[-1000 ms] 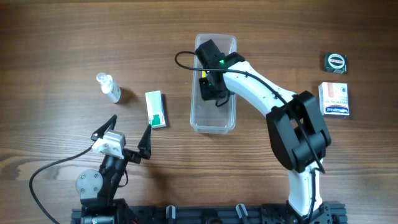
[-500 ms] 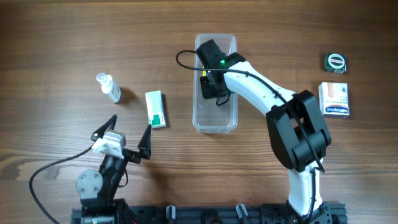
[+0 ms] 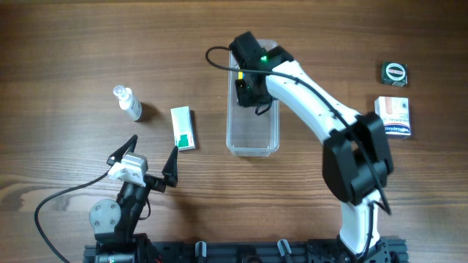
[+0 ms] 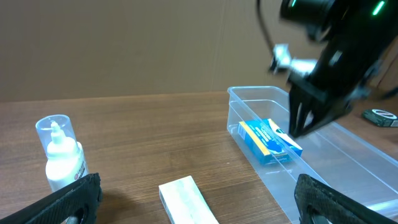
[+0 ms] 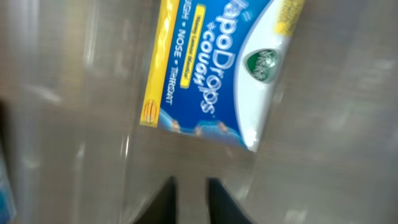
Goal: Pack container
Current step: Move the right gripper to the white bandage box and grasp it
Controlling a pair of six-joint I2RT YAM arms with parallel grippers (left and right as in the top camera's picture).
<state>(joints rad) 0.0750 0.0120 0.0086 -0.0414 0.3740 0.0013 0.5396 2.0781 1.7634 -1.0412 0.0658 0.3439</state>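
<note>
The clear container stands at the table's middle, long side running away from me; it also shows in the left wrist view. A blue and white cough-drops box lies flat on its floor near the far end, and fills the top of the right wrist view. My right gripper hangs inside the container just above that box, with its fingers slightly open and empty. My left gripper is wide open and empty near the front left.
A white and green box lies left of the container, in front of my left gripper. A small spray bottle stands further left. A dark green square box and a white box lie at the far right.
My right gripper has risen and drawn back toward the container's far end, leaving the blue box lying inside. The left arm has not moved.
</note>
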